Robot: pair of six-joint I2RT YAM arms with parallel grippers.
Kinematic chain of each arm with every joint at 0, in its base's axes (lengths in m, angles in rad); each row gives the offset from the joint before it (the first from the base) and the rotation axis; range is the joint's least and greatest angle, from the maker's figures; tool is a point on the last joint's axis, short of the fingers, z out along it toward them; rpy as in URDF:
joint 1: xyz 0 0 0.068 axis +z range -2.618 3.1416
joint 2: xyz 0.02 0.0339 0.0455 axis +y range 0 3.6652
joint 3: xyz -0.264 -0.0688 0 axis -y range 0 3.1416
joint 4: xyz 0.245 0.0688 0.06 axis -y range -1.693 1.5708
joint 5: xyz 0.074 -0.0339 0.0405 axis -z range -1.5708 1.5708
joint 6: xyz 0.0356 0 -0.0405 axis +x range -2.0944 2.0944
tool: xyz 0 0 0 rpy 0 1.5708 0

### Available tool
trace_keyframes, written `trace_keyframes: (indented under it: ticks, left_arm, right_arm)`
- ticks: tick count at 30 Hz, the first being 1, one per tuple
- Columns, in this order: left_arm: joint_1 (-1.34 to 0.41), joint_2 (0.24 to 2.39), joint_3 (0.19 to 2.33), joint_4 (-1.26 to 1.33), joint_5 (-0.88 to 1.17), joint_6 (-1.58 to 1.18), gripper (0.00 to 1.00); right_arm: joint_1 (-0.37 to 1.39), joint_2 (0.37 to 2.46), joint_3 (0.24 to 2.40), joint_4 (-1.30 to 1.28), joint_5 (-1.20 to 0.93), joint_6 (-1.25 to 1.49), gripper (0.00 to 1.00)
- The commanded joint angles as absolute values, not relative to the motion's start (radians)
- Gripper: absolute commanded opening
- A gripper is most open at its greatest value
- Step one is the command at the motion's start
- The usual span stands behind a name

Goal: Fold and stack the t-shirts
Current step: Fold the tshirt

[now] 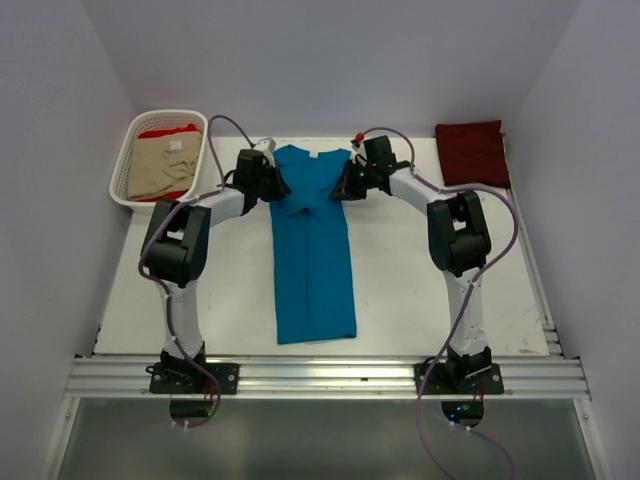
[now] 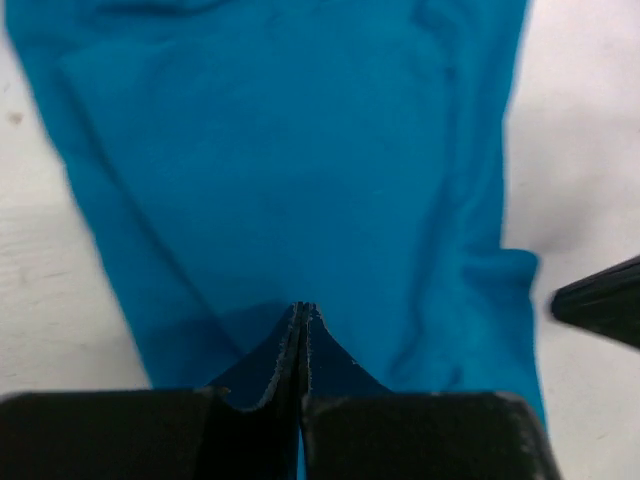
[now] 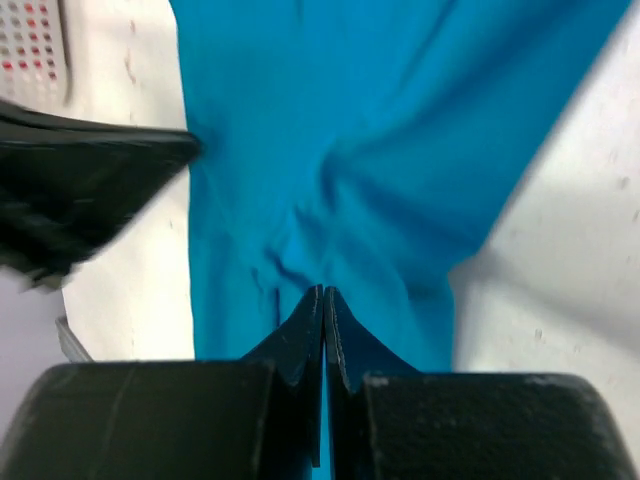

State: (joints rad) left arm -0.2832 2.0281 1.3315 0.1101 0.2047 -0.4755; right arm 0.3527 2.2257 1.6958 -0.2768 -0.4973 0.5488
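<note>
Lettering on the pale tag [image 1: 176,147] of the beige shirt [image 1: 158,172] was too small to read. Only the top view took in the whole teal shirt [image 1: 315,270], which lay flat on the table [image 1: 420,290] as a long strip with its collar end at the far side. The same view showed the basket [image 1: 121,172] to the far left of the teal shirt, holding the beige shirt over a red shirt [image 1: 168,130], and a folded maroon shirt [image 1: 472,152] to the far right. The wrist views showed the jaws up close. The left gripper [image 2: 303,312] was closed tight with its tips on the teal cloth at the shirt's left shoulder; whether it pinched a fold I could not tell. The right gripper [image 3: 323,295] was closed tight at the right shoulder, and creases in the cloth ran in to its tips as in a pinch.
</note>
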Motion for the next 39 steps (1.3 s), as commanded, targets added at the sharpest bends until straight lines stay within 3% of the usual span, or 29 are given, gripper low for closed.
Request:
trace_keyframes:
  ticks: [1, 11, 16, 24, 30, 34, 39]
  left_arm:
    - [-0.201, 2.097, 1.377, 0.149, 0.406, -0.517, 0.00]
    - [-0.126, 2.167, 1.370, 0.236, 0.489, -0.566, 0.00]
    - [-0.126, 2.230, 1.430, 0.219, 0.540, -0.566, 0.00]
    - [-0.121, 2.354, 1.569, 0.181, 0.581, -0.557, 0.00]
    - [-0.117, 2.419, 1.678, 0.120, 0.577, -0.531, 0.00]
    - [-0.117, 2.419, 1.664, 0.143, 0.586, -0.549, 0.00]
    - [-0.117, 2.333, 1.568, 0.202, 0.604, -0.563, 0.00]
  right_arm:
    - [0.347, 2.290, 1.827, -0.403, -0.425, 0.544, 0.00]
    - [0.339, 2.471, 2.048, -0.446, -0.333, 0.603, 0.00]
    - [0.334, 2.594, 2.219, -0.515, -0.298, 0.612, 0.00]
    - [0.316, 2.649, 2.293, -0.563, -0.187, 0.621, 0.00]
    - [0.310, 2.547, 2.151, -0.534, -0.172, 0.588, 0.00]
    - [0.310, 2.430, 1.884, -0.401, -0.156, 0.588, 0.00]
    - [0.310, 2.405, 1.855, -0.387, -0.172, 0.566, 0.00]
